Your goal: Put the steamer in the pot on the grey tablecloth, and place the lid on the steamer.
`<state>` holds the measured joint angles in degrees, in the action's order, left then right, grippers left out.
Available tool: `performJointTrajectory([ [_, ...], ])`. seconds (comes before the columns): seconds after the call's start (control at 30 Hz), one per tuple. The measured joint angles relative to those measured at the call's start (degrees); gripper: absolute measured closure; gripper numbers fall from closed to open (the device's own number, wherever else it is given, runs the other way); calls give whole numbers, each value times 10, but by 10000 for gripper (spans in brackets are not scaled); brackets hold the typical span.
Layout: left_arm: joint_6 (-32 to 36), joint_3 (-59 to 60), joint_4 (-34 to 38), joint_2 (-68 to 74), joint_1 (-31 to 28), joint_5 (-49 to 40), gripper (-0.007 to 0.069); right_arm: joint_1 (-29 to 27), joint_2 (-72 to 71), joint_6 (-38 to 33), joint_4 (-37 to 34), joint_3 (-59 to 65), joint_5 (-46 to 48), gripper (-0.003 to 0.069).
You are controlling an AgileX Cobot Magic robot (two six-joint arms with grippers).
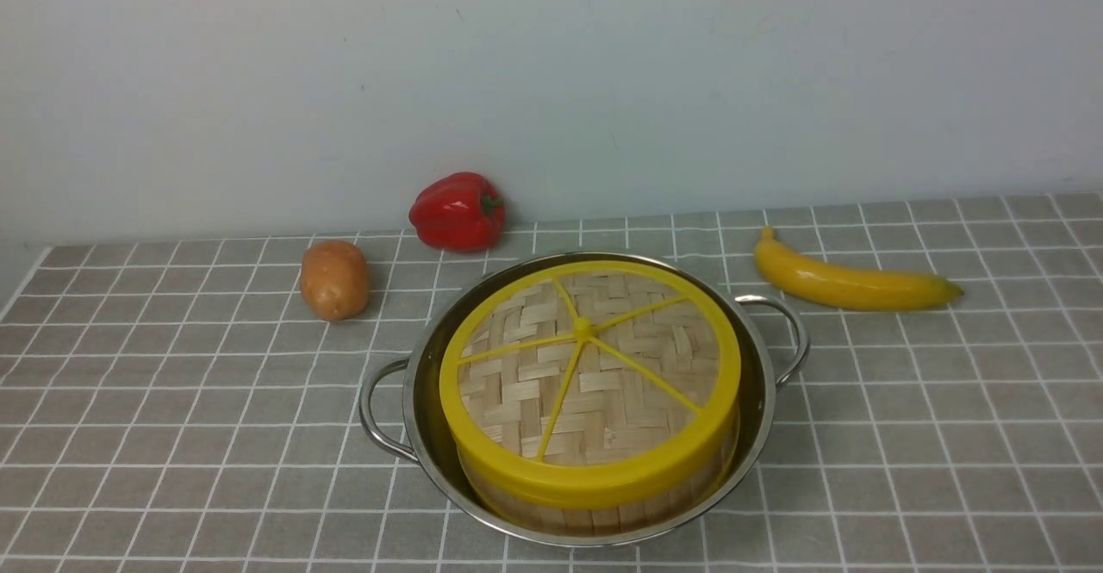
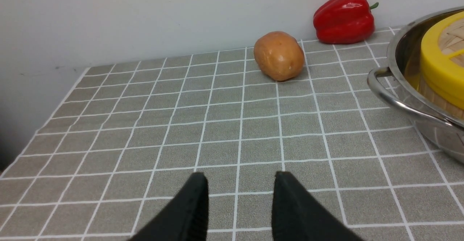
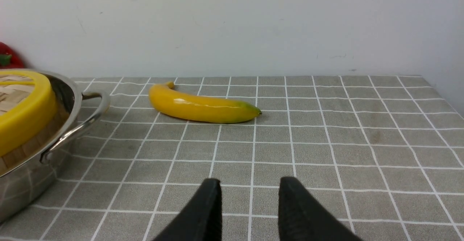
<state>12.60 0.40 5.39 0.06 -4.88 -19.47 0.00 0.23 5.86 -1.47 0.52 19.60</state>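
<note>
On my front feed the pot sits on the grey tablecloth, roughly centre, near the front edge of view. The steamer is inside it — only its slatted wall shows under the yellow rim. The lid is on top of the steamer, seated, woven face up, spokes meeting at the centre hub. It looks level all round as far as I can see.

Neither arm shows in the front view. Left wrist cam: left gripper hangs over bare cloth, fingers apart with a clear gap, nothing between them. The pot's looped handle is off to one side of that gripper, well apart from it. Right wrist cam: right gripper is the same — fingers parted, empty, over bare cloth. Nothing is touching the pot, steamer or lid.

Other items on the cloth:
- potato, behind and left of the pot, apart from it
- red bell pepper, behind the pot, close to the wall
- banana, behind and right of the pot, near its right handle but not touching
</note>
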Motion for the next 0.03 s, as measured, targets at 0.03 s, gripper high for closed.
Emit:
performJointTrajectory([
  [0.03,0,0,0,0,0,0,382,0,0,0,0,0,0,416],
])
